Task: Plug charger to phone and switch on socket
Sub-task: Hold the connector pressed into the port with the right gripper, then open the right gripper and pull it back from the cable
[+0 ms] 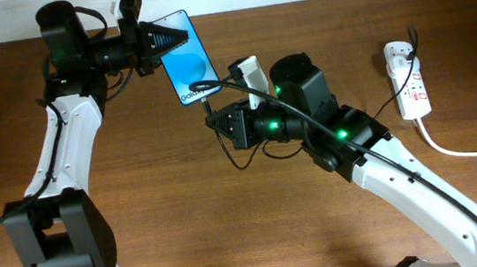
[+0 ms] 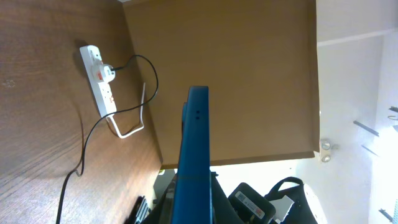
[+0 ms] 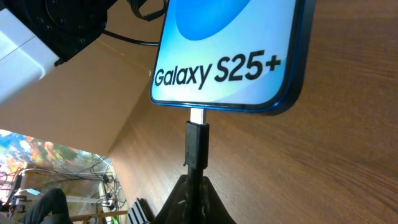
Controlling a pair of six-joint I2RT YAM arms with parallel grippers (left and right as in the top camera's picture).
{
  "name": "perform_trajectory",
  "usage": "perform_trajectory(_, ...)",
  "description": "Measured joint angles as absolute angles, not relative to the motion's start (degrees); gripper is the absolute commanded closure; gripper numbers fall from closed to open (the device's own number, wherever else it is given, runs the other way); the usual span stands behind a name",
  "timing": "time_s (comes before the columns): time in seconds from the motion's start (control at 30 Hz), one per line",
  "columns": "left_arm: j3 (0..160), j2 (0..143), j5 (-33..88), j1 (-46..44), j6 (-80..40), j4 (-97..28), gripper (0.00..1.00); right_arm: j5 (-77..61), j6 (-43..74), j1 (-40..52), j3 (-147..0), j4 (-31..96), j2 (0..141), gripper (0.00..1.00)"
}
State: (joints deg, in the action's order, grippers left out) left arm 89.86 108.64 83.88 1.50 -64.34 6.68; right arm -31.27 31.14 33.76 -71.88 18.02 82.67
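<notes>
My left gripper (image 1: 165,40) is shut on the phone (image 1: 187,66) at its upper end and holds it above the table; the blue screen with "Galaxy" text faces up. In the left wrist view the phone (image 2: 194,155) shows edge-on between the fingers. My right gripper (image 1: 219,120) is shut on the charger connector (image 3: 198,144), whose metal tip meets the phone's (image 3: 236,56) bottom edge at the port. The thin black charger cable (image 1: 378,110) runs right to a white plug in the white socket strip (image 1: 407,78), which also shows in the left wrist view (image 2: 99,78).
The socket's thick white cord (image 1: 462,151) trails off to the right edge. The brown wooden table (image 1: 194,218) spreads around. A beige wall panel (image 2: 236,74) stands behind the table in the left wrist view.
</notes>
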Motion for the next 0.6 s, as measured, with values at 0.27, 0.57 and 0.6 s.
perform_trajectory(0.27, 89.9, 108.6, 83.8, 1.5, -64.4, 6.7, 1.0, -31.1, 31.1, 33.8, -71.9, 17.5, 82.7, 0.96)
perform_trajectory(0.57, 89.9, 108.6, 83.4, 1.5, -64.3, 6.7, 1.0, -31.6, 31.1, 33.0, -71.9, 17.5, 82.7, 0.96)
perform_trajectory(0.6, 89.9, 108.6, 83.4, 1.5, -64.3, 6.7, 1.0, -31.6, 31.1, 33.0, -71.9, 17.3, 82.7, 0.96)
